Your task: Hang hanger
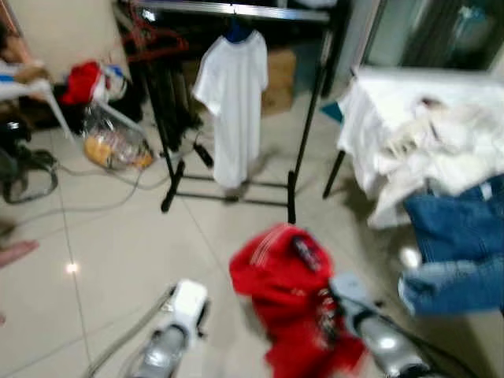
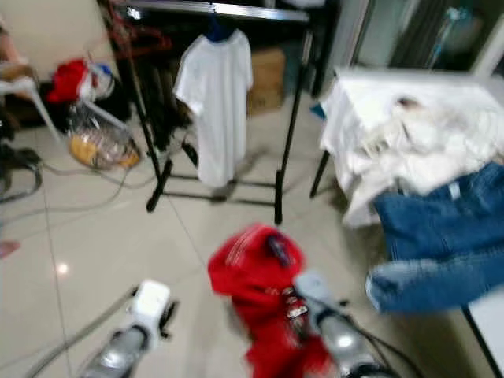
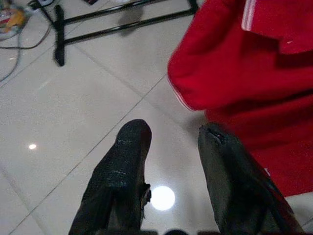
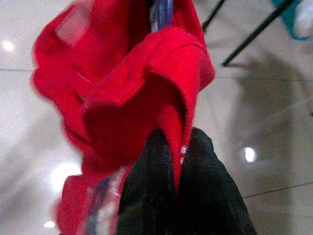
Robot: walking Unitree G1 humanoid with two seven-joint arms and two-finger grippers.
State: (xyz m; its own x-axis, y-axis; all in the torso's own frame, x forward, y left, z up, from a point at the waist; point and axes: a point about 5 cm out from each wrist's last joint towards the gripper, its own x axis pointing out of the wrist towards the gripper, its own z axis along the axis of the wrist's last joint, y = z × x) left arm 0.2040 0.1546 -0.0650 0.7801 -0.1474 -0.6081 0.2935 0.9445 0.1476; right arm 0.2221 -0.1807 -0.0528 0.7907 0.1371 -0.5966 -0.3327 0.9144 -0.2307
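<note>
The right gripper (image 4: pixel 177 161) is clenched on a fold of a red shirt (image 1: pixel 287 295), which hangs bunched from it low over the tiled floor (image 1: pixel 118 252). Its wrist view shows the cloth pinched between the two black fingers (image 4: pixel 146 191), and a bluish strip in the collar opening that may be the hanger (image 4: pixel 164 12), though the picture is too soft to be sure. In the eye views a dark patch (image 1: pixel 305 250) sits at the same spot atop the shirt.

The left gripper (image 3: pixel 173 139) is released, its fingers spread over bare tile just beside the red cloth and holding nothing.

To the robot's right, a table (image 1: pixel 370 87) is heaped with white laundry (image 1: pixel 441 142), and blue jeans (image 1: pixel 457 244) spill over its near edge.

Farther ahead stands a black clothes rack (image 1: pixel 303 134) with a white T-shirt (image 1: pixel 234 102) hanging from its rail. To its left, a plastic bag (image 1: pixel 114 142) and a cable (image 1: pixel 87 206) lie on the floor.
</note>
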